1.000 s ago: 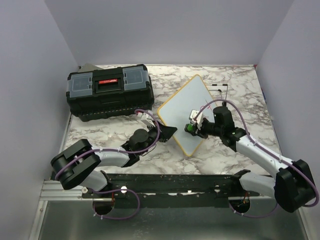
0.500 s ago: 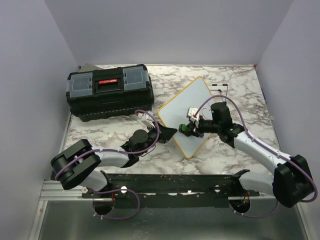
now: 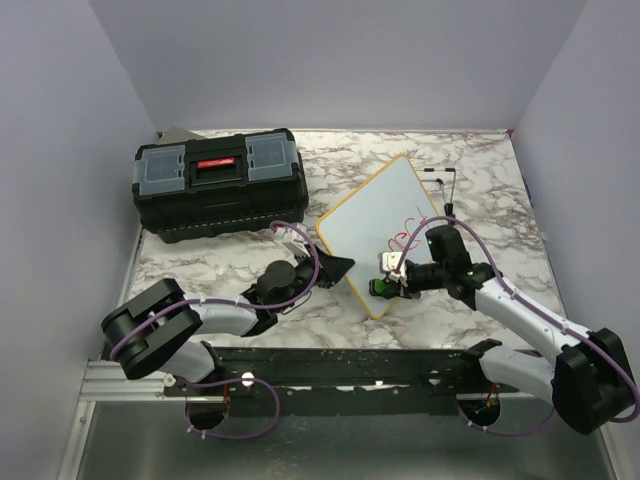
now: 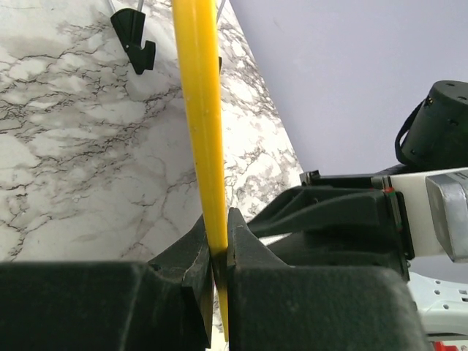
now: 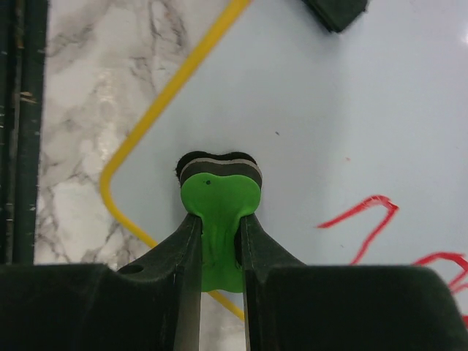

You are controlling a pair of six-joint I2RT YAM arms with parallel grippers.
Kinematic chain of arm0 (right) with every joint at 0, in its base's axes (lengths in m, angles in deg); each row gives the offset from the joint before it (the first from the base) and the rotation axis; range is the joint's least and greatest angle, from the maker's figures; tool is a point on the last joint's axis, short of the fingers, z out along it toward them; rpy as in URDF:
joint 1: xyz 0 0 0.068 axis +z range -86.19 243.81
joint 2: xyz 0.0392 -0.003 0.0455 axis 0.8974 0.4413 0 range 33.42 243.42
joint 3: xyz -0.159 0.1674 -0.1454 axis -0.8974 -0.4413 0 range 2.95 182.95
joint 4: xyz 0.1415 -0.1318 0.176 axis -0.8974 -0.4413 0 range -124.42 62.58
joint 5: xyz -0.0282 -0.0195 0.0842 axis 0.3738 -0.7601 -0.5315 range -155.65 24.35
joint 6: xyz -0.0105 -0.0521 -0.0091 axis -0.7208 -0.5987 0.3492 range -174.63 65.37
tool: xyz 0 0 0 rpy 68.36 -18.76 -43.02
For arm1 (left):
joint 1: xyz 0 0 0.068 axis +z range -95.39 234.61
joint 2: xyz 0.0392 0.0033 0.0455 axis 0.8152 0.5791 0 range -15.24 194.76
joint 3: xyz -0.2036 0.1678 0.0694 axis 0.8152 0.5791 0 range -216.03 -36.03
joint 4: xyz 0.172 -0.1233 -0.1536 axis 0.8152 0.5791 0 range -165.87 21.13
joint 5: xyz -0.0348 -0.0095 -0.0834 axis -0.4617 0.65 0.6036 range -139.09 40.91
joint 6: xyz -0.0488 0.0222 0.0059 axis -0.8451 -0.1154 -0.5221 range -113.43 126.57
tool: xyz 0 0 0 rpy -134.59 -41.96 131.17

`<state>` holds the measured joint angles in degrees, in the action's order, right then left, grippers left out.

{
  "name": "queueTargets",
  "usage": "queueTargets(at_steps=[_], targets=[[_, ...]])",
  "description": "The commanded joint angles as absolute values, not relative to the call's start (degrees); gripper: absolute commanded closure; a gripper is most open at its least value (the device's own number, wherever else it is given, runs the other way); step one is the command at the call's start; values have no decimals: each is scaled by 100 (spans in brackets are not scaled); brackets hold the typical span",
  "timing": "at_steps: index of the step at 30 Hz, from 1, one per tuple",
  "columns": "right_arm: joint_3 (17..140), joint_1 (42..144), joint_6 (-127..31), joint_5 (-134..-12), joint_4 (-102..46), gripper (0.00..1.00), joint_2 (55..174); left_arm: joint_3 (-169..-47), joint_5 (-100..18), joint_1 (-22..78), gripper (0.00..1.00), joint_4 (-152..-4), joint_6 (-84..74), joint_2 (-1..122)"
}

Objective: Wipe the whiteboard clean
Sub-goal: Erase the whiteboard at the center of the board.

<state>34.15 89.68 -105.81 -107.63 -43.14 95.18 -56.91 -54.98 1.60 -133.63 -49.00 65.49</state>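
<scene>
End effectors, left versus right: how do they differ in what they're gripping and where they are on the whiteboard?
The left end effector clamps the whiteboard by its yellow frame, while the right end effector clamps a green eraser, not the board. The left one sits at the near-left edge, off the white face. The right one holds its eraser on that face near the closest corner, beside red writing. Both are shut.

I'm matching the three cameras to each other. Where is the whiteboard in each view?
Top external: the whiteboard sits centre-right, turned like a diamond.
Left wrist: only its yellow frame shows, edge-on, a strip from the top down into the left tool.
Right wrist: the whiteboard fills most of the picture, with red marks at lower right.
Shared landmark: the yellow frame.
</scene>
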Motion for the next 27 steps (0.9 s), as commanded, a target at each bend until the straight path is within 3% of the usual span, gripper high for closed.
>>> queueTargets(at_steps=[1, 7, 12, 15, 21, 24, 27], targets=[[3614, 8983, -10240, -11730, -4295, 99, 9678, -5774, -5399, 126, 100, -14363, -4915, 6371], [3806, 8982, -8298, -9796, -2272, 99, 9889, -5760, -5384, 126, 100, -14267, -4846, 6282], [3653, 8973, -8335, -8792, -2108, 99, 10043, -5740, -5367, 126, 100, -14277, -4793, 6242], [3467, 8973, -8950, -9051, -2607, 99, 9867, -5739, -5366, 126, 100, -14278, -4755, 6228], [3528, 8982, -10733, -11076, -4701, 99, 9590, -5806, -5337, 126, 100, -14361, -4748, 6331], [3548, 9055, -10741, -11845, -4575, 99, 9661, -5867, -5289, 126, 100, -14393, -4800, 6433], [3664, 9207, -9649, -11323, -3414, 99, 9880, -5861, -5287, 126, 100, -14407, -4845, 6457]])
